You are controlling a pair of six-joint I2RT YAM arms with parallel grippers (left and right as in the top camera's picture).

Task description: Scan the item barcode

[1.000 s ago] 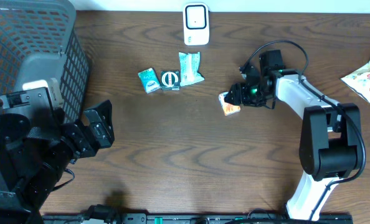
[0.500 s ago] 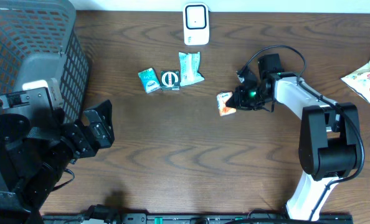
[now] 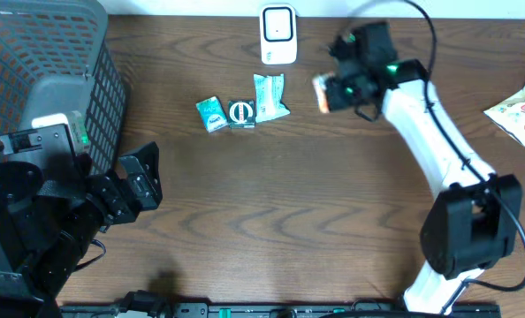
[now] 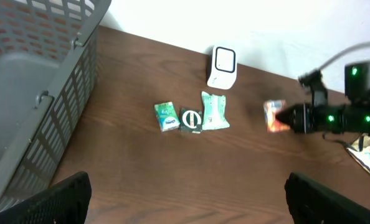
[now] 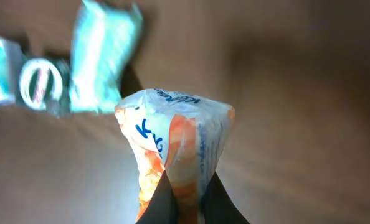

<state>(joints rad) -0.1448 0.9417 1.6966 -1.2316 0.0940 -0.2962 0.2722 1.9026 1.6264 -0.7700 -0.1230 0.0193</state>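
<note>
So, my right gripper (image 5: 184,200) is clamped on the snack packet (image 5: 175,143), held near the scanner (image 3: 278,34); next I should turn its barcode toward the scanner's face.

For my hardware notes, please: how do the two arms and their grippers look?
The right arm has white links, black joints, a looping black cable and green lights near its black right gripper. The left arm and left gripper are black and blocky.
</note>
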